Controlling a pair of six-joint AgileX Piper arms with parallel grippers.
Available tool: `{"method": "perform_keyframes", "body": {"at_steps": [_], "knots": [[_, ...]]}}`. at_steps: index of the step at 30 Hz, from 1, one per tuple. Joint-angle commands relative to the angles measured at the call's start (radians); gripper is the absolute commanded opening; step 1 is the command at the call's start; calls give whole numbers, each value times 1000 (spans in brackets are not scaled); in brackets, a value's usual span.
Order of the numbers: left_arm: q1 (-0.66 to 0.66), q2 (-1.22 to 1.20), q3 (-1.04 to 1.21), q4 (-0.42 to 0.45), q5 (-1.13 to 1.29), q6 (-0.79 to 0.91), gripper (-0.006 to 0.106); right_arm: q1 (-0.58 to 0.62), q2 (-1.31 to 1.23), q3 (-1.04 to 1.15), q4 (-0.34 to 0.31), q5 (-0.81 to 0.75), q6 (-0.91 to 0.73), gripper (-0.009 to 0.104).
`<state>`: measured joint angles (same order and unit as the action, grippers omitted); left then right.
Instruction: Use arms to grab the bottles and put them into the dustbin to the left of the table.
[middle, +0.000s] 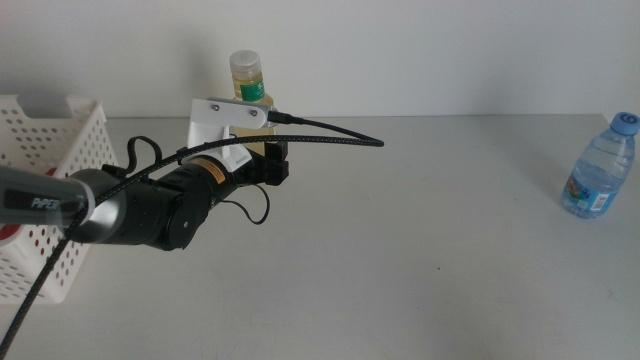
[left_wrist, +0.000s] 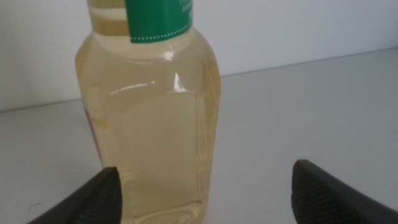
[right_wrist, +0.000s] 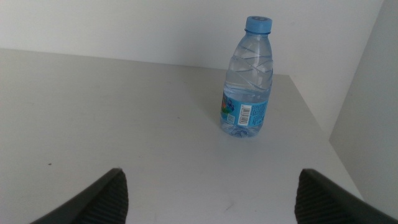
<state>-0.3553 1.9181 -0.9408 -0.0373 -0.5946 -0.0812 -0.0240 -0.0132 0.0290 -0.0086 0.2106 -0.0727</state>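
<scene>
The square clear bottle of yellow liquid stands upright at the back of the table, its lower part hidden behind my left arm's white wrist housing. My left gripper is right at it. In the left wrist view the yellow bottle fills the picture, standing between the wide-apart jaws of the open left gripper, close to one jaw, with no grip on it. The blue-capped water bottle stands upright at the far right. The right gripper is open, some way short of the water bottle, and out of the middle view.
The white perforated dustbin stands at the left edge, just behind the left arm; a red patch shows through its wall. A black cable arcs rightward from the wrist. The water bottle stands near the table's right edge.
</scene>
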Motion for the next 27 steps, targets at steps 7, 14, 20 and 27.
{"method": "perform_keyframes", "body": {"at_steps": [7,14,20,27], "knots": [[9,17,-124,-54,-77,28,94,-6,-22,-9,-12,-74,-5,94],[9,65,-199,-89,-79,60,94,-6,-22,-9,-12,-74,-5,94],[9,120,-242,-92,-135,108,94,-6,-22,-9,-12,-74,-5,94],[9,197,-242,-100,-391,112,94,-6,-22,-9,-12,-74,-5,94]]}}
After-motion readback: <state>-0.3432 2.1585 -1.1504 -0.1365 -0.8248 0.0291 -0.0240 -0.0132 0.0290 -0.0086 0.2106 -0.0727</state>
